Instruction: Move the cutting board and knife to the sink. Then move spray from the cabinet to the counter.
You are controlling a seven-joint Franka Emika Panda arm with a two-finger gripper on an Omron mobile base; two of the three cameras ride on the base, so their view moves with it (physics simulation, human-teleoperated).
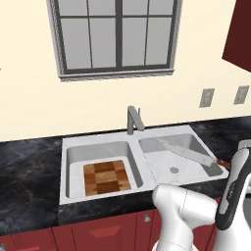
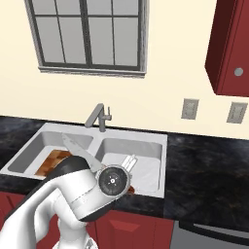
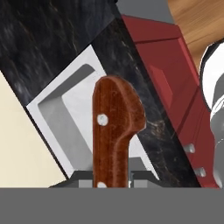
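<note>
A home kitchen — white double sink (image 1: 128, 147) with faucet (image 1: 132, 120) in a black marbled bench (image 1: 29, 166) beyond the end effector (image 3: 112, 177), red cabinets (image 1: 105, 230) below — paned window (image 1: 115, 34) above.

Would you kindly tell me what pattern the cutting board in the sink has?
The cutting board is checkered in light and dark brown wooden blocks, clearest in the left base view.

The cutting board (image 1: 106, 178) lies in the left basin of the sink (image 1: 98, 145); the knife (image 1: 188, 153) hangs over the right basin, its handle in the tool (image 3: 112, 180), faucet (image 1: 133, 119) behind.
</note>
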